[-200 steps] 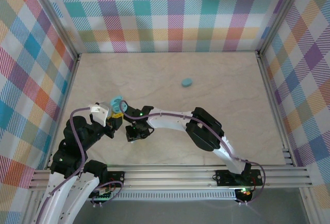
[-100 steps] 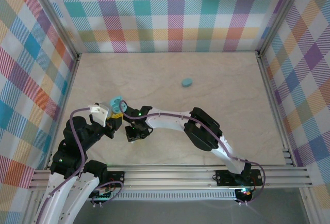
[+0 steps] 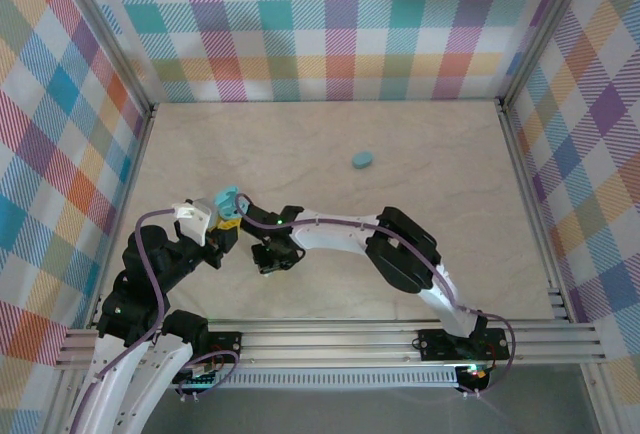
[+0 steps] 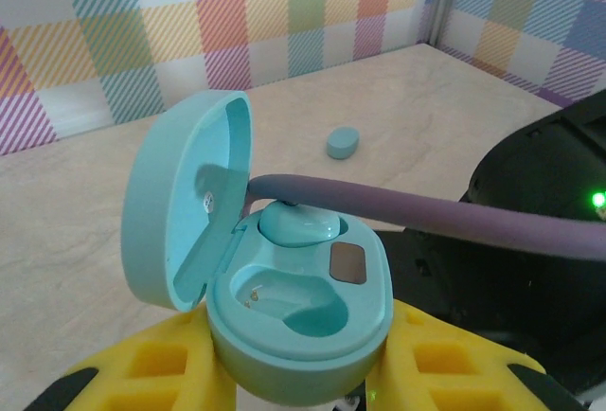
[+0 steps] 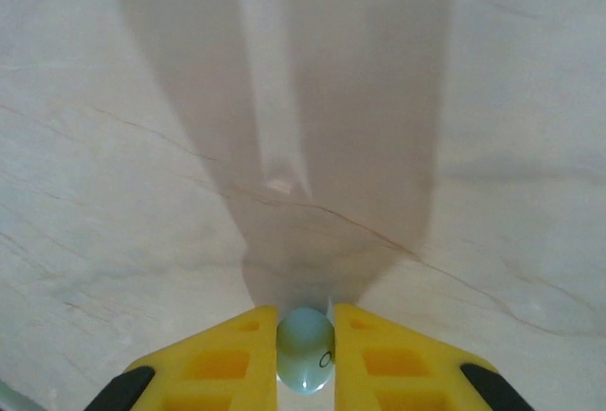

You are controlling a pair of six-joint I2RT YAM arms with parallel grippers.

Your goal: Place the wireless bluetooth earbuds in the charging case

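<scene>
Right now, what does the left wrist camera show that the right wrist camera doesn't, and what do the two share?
Left wrist: the left claw grips the open charging case, which has a seated earbud in its far pocket and an empty near pocket. A closed case lies farther out on the table.
Right wrist: the right claw pinches a loose earbud over the table.
Shared: the marble table and yellow fingers.
</scene>
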